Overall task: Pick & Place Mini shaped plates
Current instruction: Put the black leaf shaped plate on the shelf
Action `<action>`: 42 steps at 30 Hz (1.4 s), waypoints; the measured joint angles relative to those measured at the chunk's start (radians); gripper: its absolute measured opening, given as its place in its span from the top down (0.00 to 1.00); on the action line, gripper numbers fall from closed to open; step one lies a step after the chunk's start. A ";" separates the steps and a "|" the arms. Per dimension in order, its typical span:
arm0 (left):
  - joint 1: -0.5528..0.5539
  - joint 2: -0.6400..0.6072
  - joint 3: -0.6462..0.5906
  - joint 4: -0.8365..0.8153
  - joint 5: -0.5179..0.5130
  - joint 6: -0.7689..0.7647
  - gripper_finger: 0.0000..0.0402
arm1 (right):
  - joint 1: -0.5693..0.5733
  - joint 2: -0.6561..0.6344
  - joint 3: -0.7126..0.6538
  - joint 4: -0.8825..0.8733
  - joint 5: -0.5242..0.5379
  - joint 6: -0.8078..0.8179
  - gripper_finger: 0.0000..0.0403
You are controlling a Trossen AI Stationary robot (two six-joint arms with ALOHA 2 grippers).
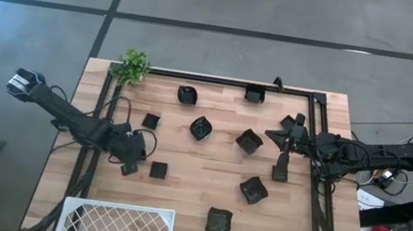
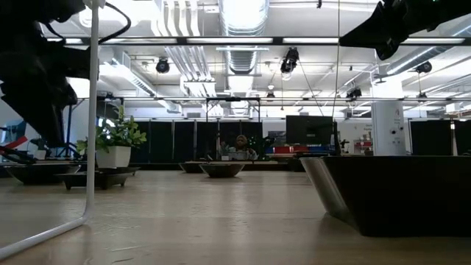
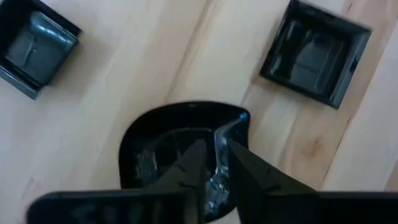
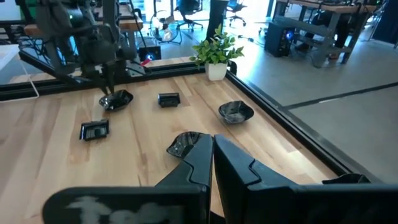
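The left gripper (image 3: 214,163) is hanging low over the left part of the wooden table (image 1: 206,173), its two dark fingers (image 3: 186,168) sitting narrowly apart at a rounded black dish (image 3: 168,146); whether they are pinching its rim, just bracketing it or still short of it is not clear. From above, this dish (image 1: 130,168) is lying just under the gripper's tip (image 1: 132,163), with a small square dish (image 1: 158,171) close beside it and another square dish (image 1: 151,121) a little farther toward the back. The left wrist view is showing those two square dishes (image 3: 314,55) (image 3: 34,45) lying flat on the boards on either side of the rounded one. The right gripper (image 1: 284,153) is waiting over the right side of the table with its fingers (image 4: 205,163) pressed together and nothing between them, a dish (image 1: 280,173) lying just beyond its tip. The other black dishes are sitting scattered across the middle and right of the table, such as one (image 1: 200,128) near the centre and one (image 1: 218,221) toward the front edge. A small green plant (image 1: 133,66) is standing at the back left corner, and a white wire basket (image 1: 118,225) is sitting at the front left.
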 joint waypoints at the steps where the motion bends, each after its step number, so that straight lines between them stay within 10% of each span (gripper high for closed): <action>1: 0.000 0.010 0.000 0.000 0.020 0.012 0.82 | 0.000 0.000 0.000 0.000 0.000 0.002 0.97; 42: -0.002 0.252 0.035 0.064 0.114 0.205 0.77 | 0.000 0.000 0.000 0.000 0.001 -0.012 0.97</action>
